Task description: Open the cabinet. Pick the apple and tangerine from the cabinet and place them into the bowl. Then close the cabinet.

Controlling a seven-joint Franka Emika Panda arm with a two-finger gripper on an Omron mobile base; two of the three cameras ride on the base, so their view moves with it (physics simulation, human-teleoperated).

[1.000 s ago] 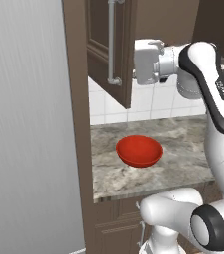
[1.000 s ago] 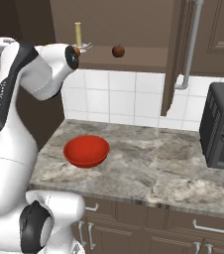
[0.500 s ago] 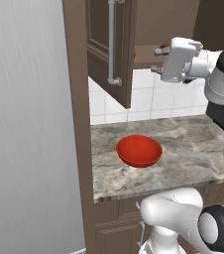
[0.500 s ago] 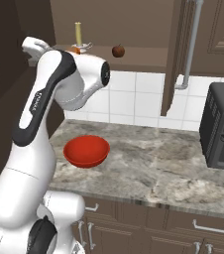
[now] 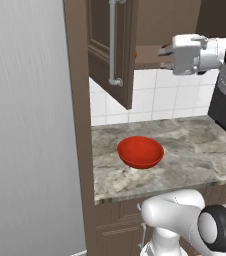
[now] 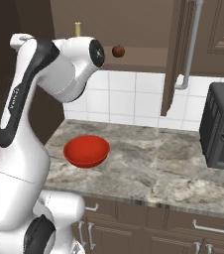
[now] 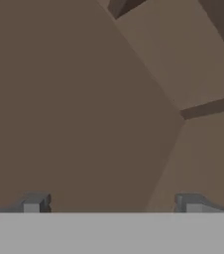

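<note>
The cabinet [image 5: 155, 20] stands open, its left door [image 5: 110, 55] and right door [image 6: 179, 54] both swung out. On its shelf sits the dark red apple [image 6: 118, 50]. The tangerine is mostly hidden. My gripper [image 5: 165, 56] hovers in front of the shelf, level with it, pointing left toward the open left door. In the hand view my gripper [image 7: 112, 206] is open with nothing between its fingertips [image 7: 33, 203], facing brown cabinet panels. The red bowl [image 5: 140, 151] rests on the counter below; in the right base view the bowl [image 6: 86, 151] is beside my arm.
A black microwave [image 6: 222, 126] occupies the right end of the granite counter [image 6: 153, 166]. A tall grey panel [image 5: 25, 125] borders the left. A thin yellow object [image 6: 77, 28] stands on the cabinet shelf behind my arm. Base cabinets [image 6: 148, 223] run below.
My arm has swung away from the left door's handle, moving right in the left base view to the front of the open shelf. The gripper stayed open.
</note>
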